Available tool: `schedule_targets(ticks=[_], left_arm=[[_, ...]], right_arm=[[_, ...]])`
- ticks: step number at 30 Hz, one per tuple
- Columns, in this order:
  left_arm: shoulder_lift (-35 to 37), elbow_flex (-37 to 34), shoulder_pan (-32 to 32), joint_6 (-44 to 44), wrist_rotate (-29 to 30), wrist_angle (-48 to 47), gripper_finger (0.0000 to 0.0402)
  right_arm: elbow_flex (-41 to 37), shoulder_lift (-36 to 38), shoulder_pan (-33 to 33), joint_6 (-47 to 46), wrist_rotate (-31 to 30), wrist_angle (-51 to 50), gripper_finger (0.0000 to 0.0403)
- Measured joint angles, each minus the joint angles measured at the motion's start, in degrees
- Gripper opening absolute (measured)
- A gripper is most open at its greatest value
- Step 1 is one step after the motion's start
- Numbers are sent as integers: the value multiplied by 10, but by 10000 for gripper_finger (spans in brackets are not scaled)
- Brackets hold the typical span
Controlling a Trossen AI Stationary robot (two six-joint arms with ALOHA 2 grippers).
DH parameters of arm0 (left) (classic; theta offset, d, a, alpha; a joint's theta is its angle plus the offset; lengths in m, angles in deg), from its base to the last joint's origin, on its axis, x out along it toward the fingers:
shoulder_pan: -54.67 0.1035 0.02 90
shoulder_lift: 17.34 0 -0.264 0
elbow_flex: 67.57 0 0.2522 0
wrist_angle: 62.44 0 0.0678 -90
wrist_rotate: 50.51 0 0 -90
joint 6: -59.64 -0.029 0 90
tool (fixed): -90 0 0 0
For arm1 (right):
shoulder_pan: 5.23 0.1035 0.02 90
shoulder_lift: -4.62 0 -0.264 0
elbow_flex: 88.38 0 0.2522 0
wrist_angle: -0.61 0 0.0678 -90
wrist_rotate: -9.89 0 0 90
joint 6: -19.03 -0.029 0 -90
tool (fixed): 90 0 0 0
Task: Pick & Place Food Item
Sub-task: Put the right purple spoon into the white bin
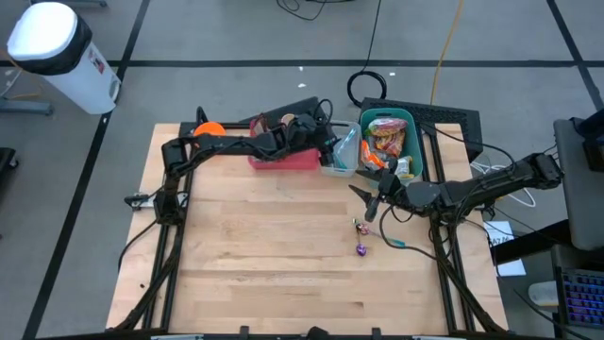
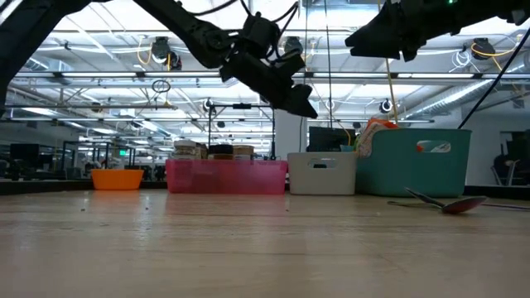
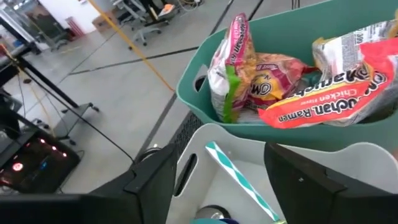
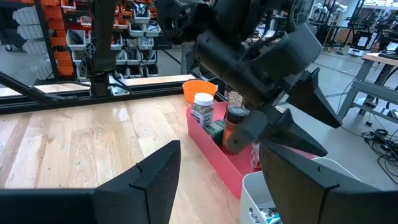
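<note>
A teal bin (image 1: 416, 142) at the table's far right holds several food packets (image 1: 385, 140). In the left wrist view a red ramen packet (image 3: 336, 99) and a yellow snack bag (image 3: 233, 62) stand in the teal bin (image 3: 199, 81). My left gripper (image 1: 332, 151) is open and empty, raised above the white bin (image 3: 211, 134) next to the teal bin. It also shows in its wrist view (image 3: 236, 186). My right gripper (image 1: 366, 200) is open and empty in the air just in front of the two bins, facing the left gripper (image 4: 224, 180).
A pink bin (image 1: 283, 159) with jars (image 4: 202, 109) stands left of the white bin (image 1: 342, 161), and an orange bowl (image 1: 209, 127) at the far left. A spoon (image 2: 447, 203) and small purple items (image 1: 361, 236) lie on the table below my right gripper. A striped utensil (image 3: 236, 177) lies in the white bin.
</note>
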Motion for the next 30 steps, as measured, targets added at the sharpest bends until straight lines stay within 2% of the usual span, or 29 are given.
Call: schedule_targets(ticks=[4,12,16,20,30], left_arm=[[26,0,-8,26,0,-42,256],[155,0,-12,43,-9,-238,257],[233,-11,10,67,-92,-320,257],[319,-92,36,83,-170,-317,257],[580,-390,76,147,-152,-181,257]], right_arm=[[0,0,0,0,0,0,210],[0,0,0,0,0,-6,210],[0,0,2,-1,1,-7,210],[0,0,2,-2,2,-10,210],[0,0,2,-2,2,-13,210]])
